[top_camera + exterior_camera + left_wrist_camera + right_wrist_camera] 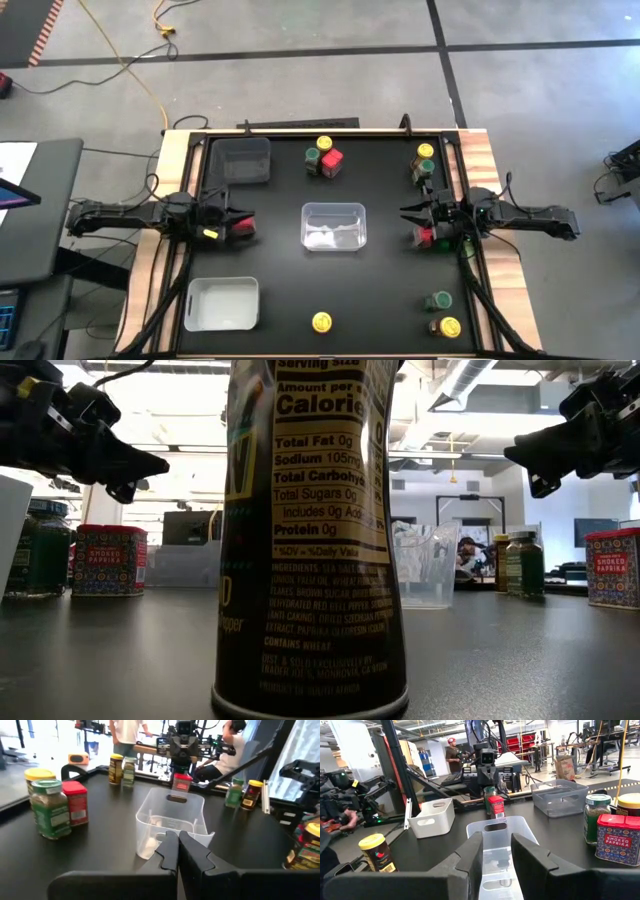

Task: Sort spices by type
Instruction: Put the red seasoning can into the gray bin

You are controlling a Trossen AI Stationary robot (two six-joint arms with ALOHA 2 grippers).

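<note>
Left gripper point(177, 851) at table's left edge, fingers closed together, empty. Right gripper point(496, 855) at right edge, jaws parted, empty. Spice jars scattered in mixed clusters; red-topped jar point(422, 236) directly beneath right gripper. Clear bin point(334, 226) centre. Risk: descent onto tight far cluster point(324, 158) topples neighbouring jar.

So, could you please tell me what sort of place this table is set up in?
Most likely a robotics lab or workshop rather than a kitchen. Behind the black table stand other robot rigs and equipment racks, people work at benches beyond, and cables trail over a taped concrete floor.
</note>
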